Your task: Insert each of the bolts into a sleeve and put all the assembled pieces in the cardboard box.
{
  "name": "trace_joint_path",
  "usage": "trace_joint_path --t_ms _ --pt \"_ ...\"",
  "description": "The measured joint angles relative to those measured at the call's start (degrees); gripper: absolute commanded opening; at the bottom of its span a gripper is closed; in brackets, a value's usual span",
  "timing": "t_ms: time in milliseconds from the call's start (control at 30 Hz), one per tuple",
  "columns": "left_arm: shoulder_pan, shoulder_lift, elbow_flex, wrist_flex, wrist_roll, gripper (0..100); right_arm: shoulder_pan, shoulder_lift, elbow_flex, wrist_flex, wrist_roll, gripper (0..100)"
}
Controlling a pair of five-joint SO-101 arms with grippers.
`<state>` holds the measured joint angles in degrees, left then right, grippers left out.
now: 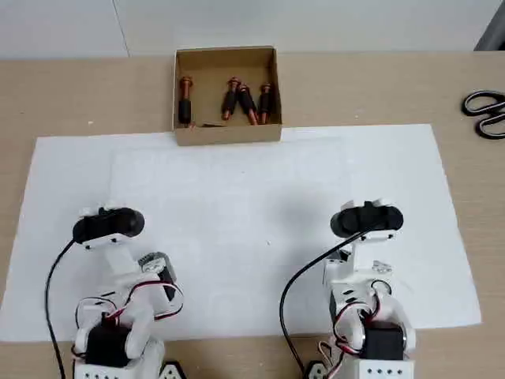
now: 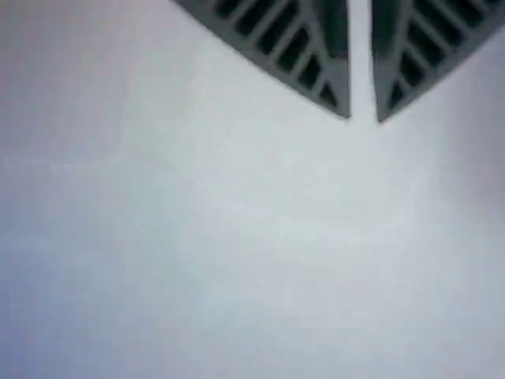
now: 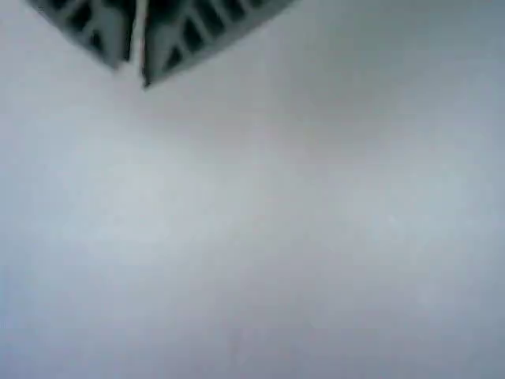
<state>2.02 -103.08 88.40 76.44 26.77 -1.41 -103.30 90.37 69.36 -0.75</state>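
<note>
Left pincer and right pincer narrow and empty; the task looks finished.
High view: left arm and right arm sit folded at the near edge of the white paper sheet on the tan surface. Four black sleeves on copper-coloured bolts lie inside the brown cardboard box, well apart from both arms. Left wrist view: fingers nearly closed over bare paper. Right wrist view: only a thin slit between the fingers, nothing held. By my judgement, boxing is done and no further grasp is needed.

Bolts are copper, sleeves black, cardboard box brown.
</note>
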Motion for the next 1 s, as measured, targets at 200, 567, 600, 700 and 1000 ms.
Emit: trace_joint_path --t_ms 200,567,600,700,1000 --pt "0.0 0.1 2.3 -0.8 0.0 1 -0.1 0.0 1.8 -0.4 -0.5 0.3" --pt "0.0 0.0 2.3 -1.0 0.0 1 0.0 0.0 1.8 -0.5 -0.7 0.3" --pt "0.0 0.0 2.3 -1.0 0.0 1 0.0 0.0 1.8 -0.5 -0.7 0.3" --pt "0.0 0.0 2.3 -1.0 0.0 1 0.0 0.0 1.8 -0.5 -0.7 0.3" --pt "0.0 0.0 2.3 -1.0 0.0 1 0.0 0.0 1.8 -0.5 -0.7 0.3"
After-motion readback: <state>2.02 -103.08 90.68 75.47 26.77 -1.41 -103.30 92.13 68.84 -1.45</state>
